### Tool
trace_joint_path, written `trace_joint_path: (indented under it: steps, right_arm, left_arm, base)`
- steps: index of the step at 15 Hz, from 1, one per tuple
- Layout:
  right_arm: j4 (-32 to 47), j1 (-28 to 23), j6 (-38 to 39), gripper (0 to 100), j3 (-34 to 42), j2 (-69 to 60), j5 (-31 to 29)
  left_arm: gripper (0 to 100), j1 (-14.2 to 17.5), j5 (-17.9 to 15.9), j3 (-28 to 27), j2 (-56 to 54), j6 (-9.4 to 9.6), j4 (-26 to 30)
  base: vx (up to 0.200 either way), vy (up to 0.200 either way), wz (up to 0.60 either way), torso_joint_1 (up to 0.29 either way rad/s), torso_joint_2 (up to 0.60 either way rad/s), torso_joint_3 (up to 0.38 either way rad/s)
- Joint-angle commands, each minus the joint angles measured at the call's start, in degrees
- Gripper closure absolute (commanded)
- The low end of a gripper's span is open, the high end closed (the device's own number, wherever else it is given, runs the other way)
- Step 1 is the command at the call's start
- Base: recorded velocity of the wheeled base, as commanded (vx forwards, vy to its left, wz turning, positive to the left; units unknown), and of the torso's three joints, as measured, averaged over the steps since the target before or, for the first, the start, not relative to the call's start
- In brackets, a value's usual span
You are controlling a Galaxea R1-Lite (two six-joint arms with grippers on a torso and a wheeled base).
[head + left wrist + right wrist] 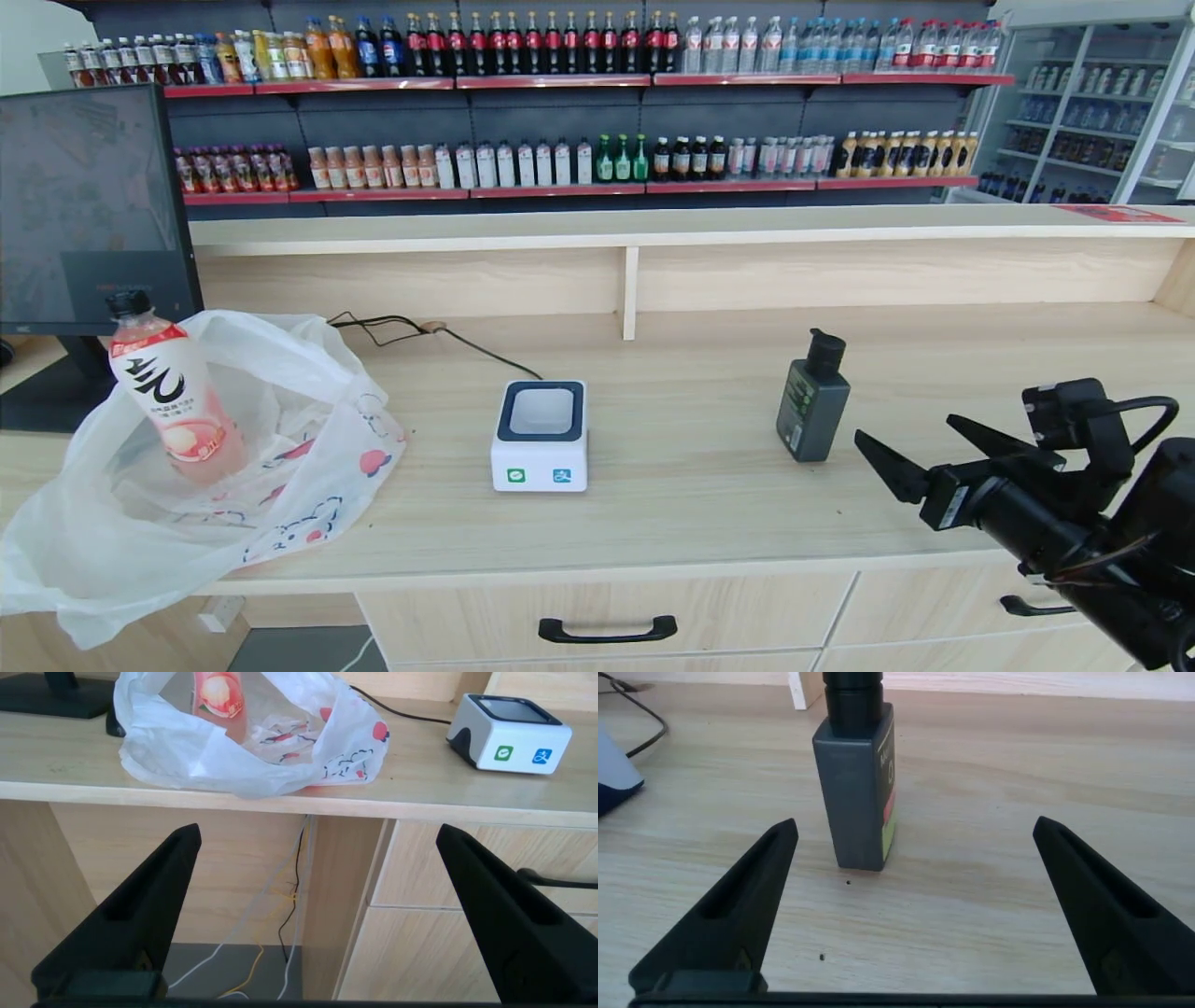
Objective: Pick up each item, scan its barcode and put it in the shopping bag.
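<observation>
A dark grey-green bottle [813, 401] with a black cap stands upright on the wooden counter, right of the white barcode scanner [541, 435]. My right gripper [920, 451] is open, a little right of the bottle and just above the counter; its wrist view has the bottle [857, 793] ahead, left of centre and nearer the left finger. A pink drink bottle [171, 390] stands inside the white shopping bag [308, 439] at the counter's left. My left gripper [318, 915] is open and empty, below the counter's front edge, facing the bag [243, 756] and the scanner [509, 733].
A dark monitor [89, 210] stands behind the bag. The scanner's black cable [411, 329] runs along the back of the counter. A raised wooden ledge [691, 229] bounds the far side. Drawers with black handles [607, 630] sit under the counter. Drink shelves fill the background.
</observation>
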Motion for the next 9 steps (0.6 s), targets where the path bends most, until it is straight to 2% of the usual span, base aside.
trace_joint_path:
  steps: [1,4,6,9]
  right_arm:
    - [-0.06,1.28,-1.31,0,-0.54,1.27,0.01]
    - [-0.06,3.21,-1.84,0,-4.06,4.96,-0.96]
    - [-0.06,4.79,-1.67,0,-9.07,9.00,-7.46]
    - [-0.06,10.33,1.32,0,-13.55,11.99,-14.67]
  left_arm:
    - [0,0.00,0.00,0.00,-0.02,-0.01,-0.01]
    - [0,0.00,0.00,0.00,-0.02,-0.01,-0.01]
    - [0,0.00,0.00,0.00,-0.02,-0.01,-0.01]
    - [0,0.00,0.00,0.00,-0.02,-0.01,-0.01]
  base:
    - [0.000,0.000,0.00,0.000,0.00,0.000]
    - [0.000,0.000,0.00,0.000,0.00,0.000]
    - [0.000,0.000,0.00,0.000,0.00,0.000]
    - [0.000,0.000,0.00,0.000,0.00,0.000]
